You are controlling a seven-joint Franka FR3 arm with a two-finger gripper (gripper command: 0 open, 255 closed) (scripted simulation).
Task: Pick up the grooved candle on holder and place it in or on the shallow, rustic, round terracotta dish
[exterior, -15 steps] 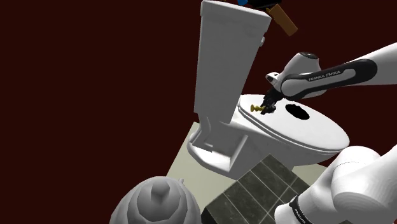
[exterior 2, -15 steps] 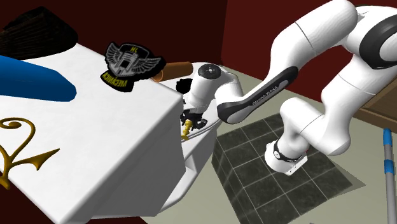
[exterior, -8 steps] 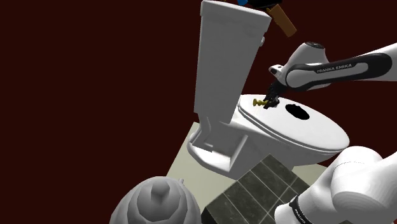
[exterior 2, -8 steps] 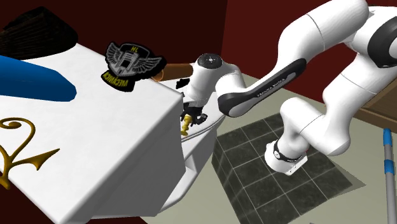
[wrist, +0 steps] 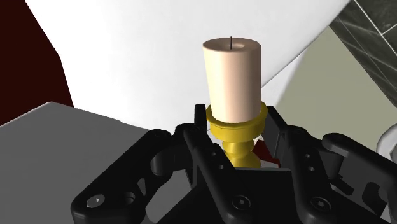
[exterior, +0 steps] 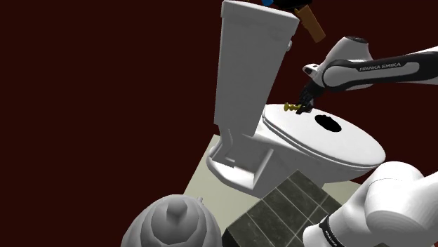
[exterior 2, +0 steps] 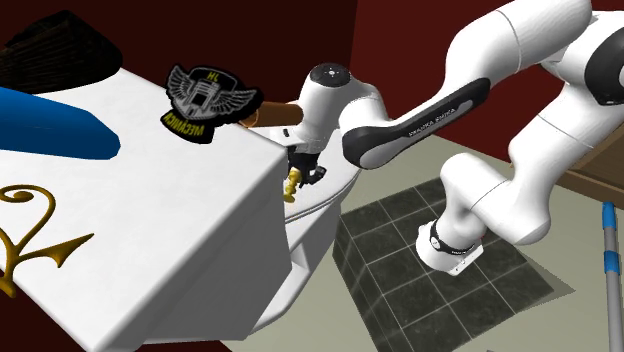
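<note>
A cream candle (wrist: pixel 232 70) stands in a gold holder (wrist: pixel 236 127). My gripper (wrist: pixel 236 137) is shut on the holder's stem, with a black finger (wrist: pixel 198 137) on each side. In the shoulder view the candle (exterior: pixel 290 107) lies sideways in the gripper (exterior: pixel 303 107), just above the back of the white toilet lid (exterior: pixel 309 140). In the second exterior view the candle (exterior 2: pixel 291 185) hangs under the gripper (exterior 2: pixel 303 170), close to the tank's front face. A flat brown thing (exterior 2: pixel 272 108), perhaps the dish, lies on the tank top; it also juts out at the tank top's edge (exterior: pixel 314 24).
The tall white tank (exterior: pixel 246 70) rises right behind the candle. On its top lie a blue object (exterior 2: pixel 50 125), a black winged badge (exterior 2: pixel 205 100) and a gold ornament (exterior 2: pixel 35 245). A dark tiled mat (exterior: pixel 281 210) and a grey rounded object (exterior: pixel 172 224) are on the floor.
The gripper has risen off the toilet lid with the candle and holder in it, shifting towards the shoulder view's right. The fingers have stayed shut.
</note>
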